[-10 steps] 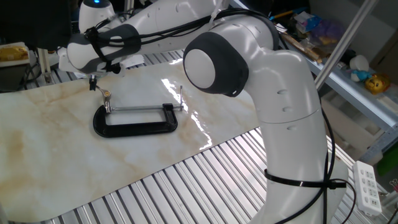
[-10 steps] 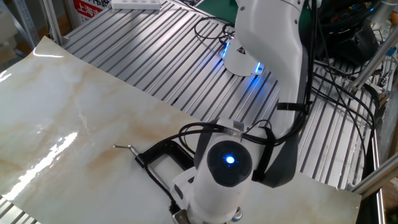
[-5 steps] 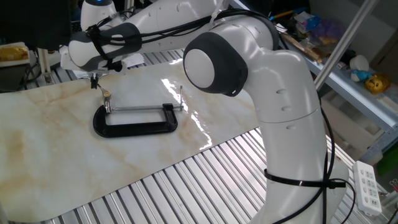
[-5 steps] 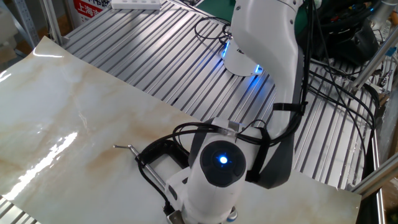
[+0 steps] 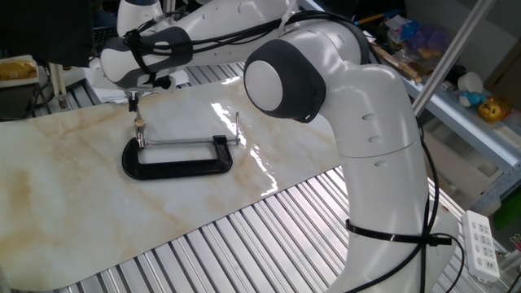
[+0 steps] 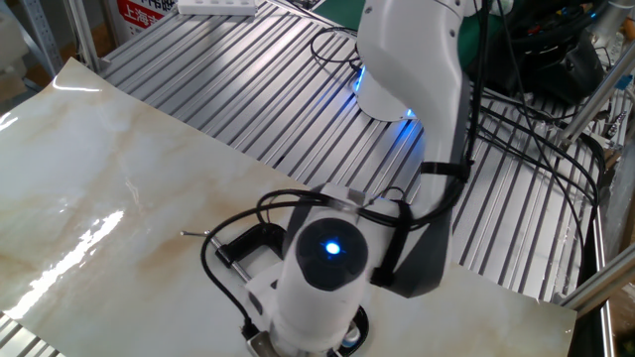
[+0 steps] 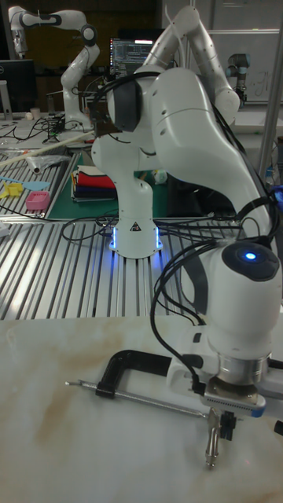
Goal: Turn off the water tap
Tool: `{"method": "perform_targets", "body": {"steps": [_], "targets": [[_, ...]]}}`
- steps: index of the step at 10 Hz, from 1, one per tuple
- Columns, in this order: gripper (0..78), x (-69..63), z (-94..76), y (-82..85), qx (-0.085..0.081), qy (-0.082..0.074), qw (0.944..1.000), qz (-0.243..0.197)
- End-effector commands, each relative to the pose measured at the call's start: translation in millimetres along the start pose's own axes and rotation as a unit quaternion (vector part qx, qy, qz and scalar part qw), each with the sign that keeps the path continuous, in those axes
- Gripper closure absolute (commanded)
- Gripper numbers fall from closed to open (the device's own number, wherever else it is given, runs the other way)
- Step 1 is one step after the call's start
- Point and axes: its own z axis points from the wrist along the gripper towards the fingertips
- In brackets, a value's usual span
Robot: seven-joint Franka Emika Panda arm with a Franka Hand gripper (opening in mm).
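The water tap (image 5: pixel 140 126) is a tiny brass fitting standing upright at the left end of the black C-clamp (image 5: pixel 175 165), which lies flat on the marble board (image 5: pixel 57 175). My gripper (image 5: pixel 133 102) hangs just above and slightly behind the tap, touching its handle. Its fingers look closed together with nothing between them. In the tall fixed view the gripper (image 7: pixel 214 437) points down at the clamp's right end, beside the clamp (image 7: pixel 134 366). In the other fixed view my wrist hides the tap and gripper; only part of the clamp (image 6: pixel 241 241) shows.
The clamp's steel screw rod (image 5: pixel 187 141) runs to a thin upright pin (image 5: pixel 236 122). The board lies on a ribbed metal table (image 5: pixel 244 236). A white power strip (image 5: pixel 482 244) lies at the right. My own arm base (image 7: pixel 134 228) stands behind the board.
My gripper has moved to the right, from left of the tap to just above it. The clamp has not moved, but the tap's handle has turned.
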Motion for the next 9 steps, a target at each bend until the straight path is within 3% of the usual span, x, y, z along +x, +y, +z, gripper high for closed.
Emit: {"method": "perform_targets", "body": {"steps": [1,5,9], "targets": [[77.6,-10.9,-0.4,-19.6,-0.001,-0.004,0.9996,-0.029],[77.6,-12.3,-3.2,-23.7,-0.003,0.003,0.9998,-0.018],[77.6,-7.1,-30.8,-9.9,-0.013,0.033,0.9992,0.019]]}}
